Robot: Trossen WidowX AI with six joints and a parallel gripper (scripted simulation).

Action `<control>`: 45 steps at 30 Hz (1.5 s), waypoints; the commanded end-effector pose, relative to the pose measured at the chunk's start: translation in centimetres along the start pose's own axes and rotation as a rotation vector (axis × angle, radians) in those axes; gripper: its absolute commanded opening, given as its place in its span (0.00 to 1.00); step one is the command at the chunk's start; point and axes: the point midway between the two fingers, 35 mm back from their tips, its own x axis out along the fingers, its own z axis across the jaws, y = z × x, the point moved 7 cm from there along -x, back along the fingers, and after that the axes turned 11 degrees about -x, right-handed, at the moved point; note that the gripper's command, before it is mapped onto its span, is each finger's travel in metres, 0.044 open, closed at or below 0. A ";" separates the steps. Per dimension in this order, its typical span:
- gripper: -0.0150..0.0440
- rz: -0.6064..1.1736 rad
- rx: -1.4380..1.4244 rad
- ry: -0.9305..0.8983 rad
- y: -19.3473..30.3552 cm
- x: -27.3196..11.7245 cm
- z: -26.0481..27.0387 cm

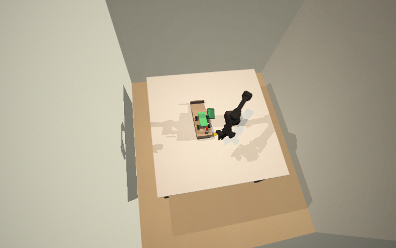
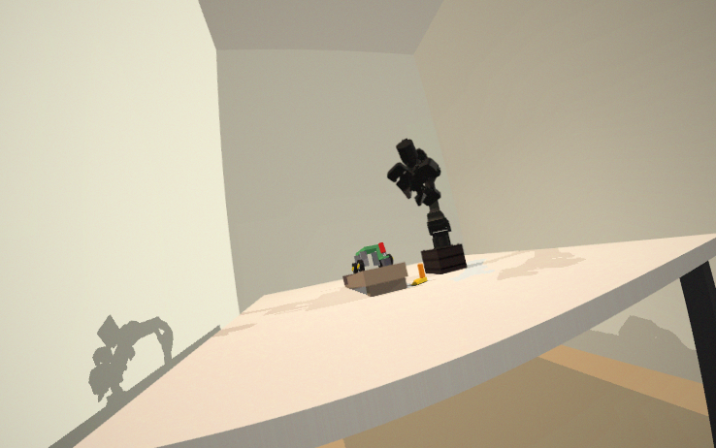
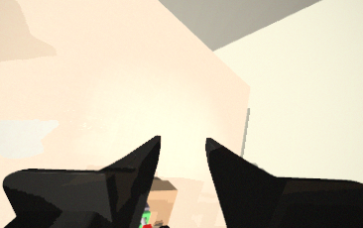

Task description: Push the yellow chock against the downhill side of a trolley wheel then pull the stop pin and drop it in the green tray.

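My gripper (image 2: 412, 199) (image 3: 182, 141) is part open and empty, high above the table. The yellow chock (image 1: 214, 134) (image 2: 419, 280) stands on the table beside the ramp's uphill end, its orange handle upright; the arm partly hides it in the top view. The green trolley (image 1: 202, 118) (image 2: 370, 249) stands on the ramp (image 1: 198, 107) (image 2: 388, 277) (image 3: 164, 203). The red-headed stop pin (image 1: 206, 128) (image 2: 381, 246) (image 3: 147, 226) stands upright at the trolley's uphill end. The green tray (image 1: 210, 113) sits beside the ramp and looks empty; it is hidden in the exterior view.
The arm's dark base block (image 2: 443, 258) stands on the table, on the same side of the ramp as the tray and chock. A dark end wall (image 1: 197, 102) closes the ramp's downhill end. In the wrist view the left finger covers part of the ramp.
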 end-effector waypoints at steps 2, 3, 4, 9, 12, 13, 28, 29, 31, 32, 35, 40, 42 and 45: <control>0.58 0.136 -0.054 -0.298 5.1 2.4 5.0; 0.58 0.152 -0.061 -0.357 6.0 2.6 6.0; 0.58 0.165 -0.067 -0.418 6.8 2.8 7.0; 0.58 0.185 -0.081 -0.686 10.0 2.7 11.5; 0.58 0.184 -0.081 -0.696 10.1 2.7 11.6; 0.58 0.184 -0.081 -0.696 10.1 2.7 11.6; 0.58 0.184 -0.081 -0.696 10.6 5.1 13.4; 0.58 0.184 -0.081 -0.696 10.7 5.2 13.6; 0.58 0.184 -0.081 -0.696 10.8 5.7 14.1; 0.58 0.184 -0.081 -0.696 10.9 5.8 14.3; 0.58 0.184 -0.081 -0.696 11.0 6.1 14.5; 0.58 0.184 -0.081 -0.696 11.0 6.2 14.6; 0.58 0.184 -0.081 -0.696 11.1 6.5 14.8; 0.58 0.184 -0.081 -0.697 11.1 6.8 15.1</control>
